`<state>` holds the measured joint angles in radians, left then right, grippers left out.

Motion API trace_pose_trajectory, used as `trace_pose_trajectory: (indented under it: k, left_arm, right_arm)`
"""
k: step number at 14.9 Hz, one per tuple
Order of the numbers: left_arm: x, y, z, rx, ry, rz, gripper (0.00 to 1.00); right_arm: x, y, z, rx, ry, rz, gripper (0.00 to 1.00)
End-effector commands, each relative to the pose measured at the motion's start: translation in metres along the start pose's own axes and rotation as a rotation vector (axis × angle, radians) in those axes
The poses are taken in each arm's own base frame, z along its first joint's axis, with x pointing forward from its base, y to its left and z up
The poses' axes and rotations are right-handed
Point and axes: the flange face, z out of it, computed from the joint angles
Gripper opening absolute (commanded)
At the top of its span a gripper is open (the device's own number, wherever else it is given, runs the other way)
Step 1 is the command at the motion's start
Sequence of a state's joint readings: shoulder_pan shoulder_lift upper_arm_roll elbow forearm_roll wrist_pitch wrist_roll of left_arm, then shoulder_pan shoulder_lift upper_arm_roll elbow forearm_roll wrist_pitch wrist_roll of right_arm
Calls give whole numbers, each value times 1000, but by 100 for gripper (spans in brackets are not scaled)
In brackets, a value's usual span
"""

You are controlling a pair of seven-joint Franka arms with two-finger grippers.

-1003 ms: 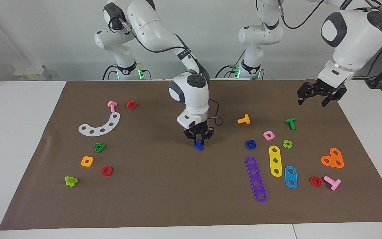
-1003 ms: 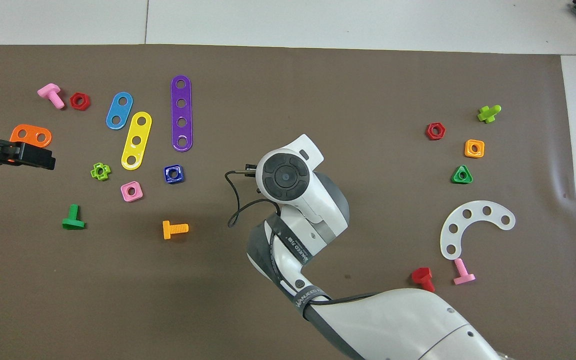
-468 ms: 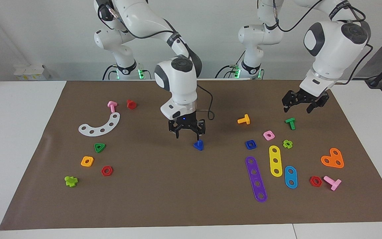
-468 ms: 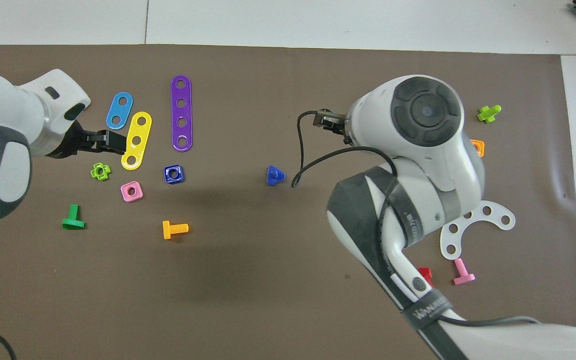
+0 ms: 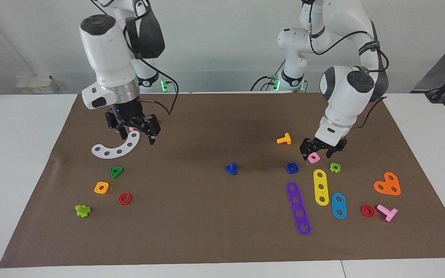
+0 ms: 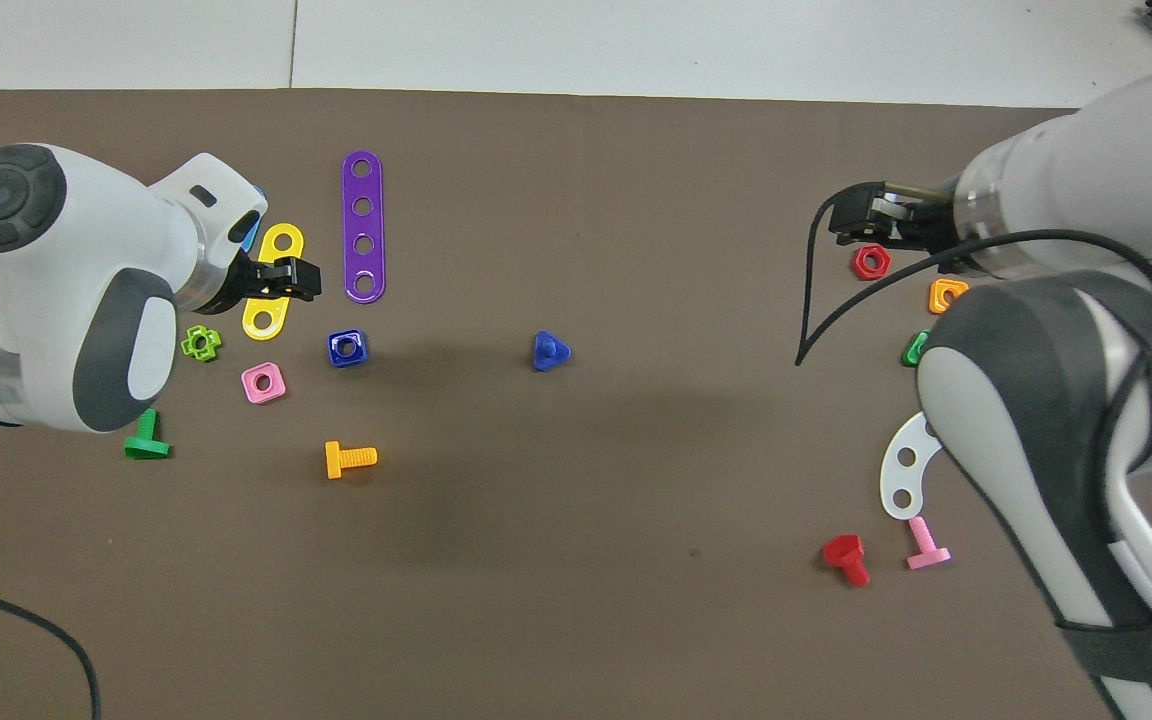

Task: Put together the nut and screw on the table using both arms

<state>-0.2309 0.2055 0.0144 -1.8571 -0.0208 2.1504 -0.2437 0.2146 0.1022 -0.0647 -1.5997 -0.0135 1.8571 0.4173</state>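
Two sets of jaws, both mine, both spread and empty. My left gripper (image 5: pixel 316 153) hangs well above the table by the yellow strip, just beside the blue nut (image 5: pixel 292 167). My right gripper (image 5: pixel 135 133) hangs high up near a red nut. The blue screw (image 5: pixel 231 168) lies mid-worktop (image 5: pixel 207 231), apart from the nut.

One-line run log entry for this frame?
screw: standing mid-mat, free | nut: on mat | left hand: open, by yellow strip | right hand: open, empty, raised

Bare mat (image 5: pixel 191 200) rings the screw (image 5: pixel 231 168); pink nut (image 5: pixel 313 157) crowds the nut (image 5: pixel 292 168)
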Motion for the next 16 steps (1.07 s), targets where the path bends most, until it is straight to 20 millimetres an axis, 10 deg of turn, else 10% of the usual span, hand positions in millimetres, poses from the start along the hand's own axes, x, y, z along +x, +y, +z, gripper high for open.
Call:
trace_pose_trajectory:
  k: [1,7,16]
  left_arm:
    - [-2,14,37,3,0,-29,93]
    - [-30,21,113,12,-13,-59,84]
    - [-40,24,119,38,-77,-35,56]
  right_arm:
    - [-9,44,-29,5,-45,-62,100]
    - [-17,112,-62,-2,-134,-103,100]
    - [-31,113,-54,-16,-201,-157,100]
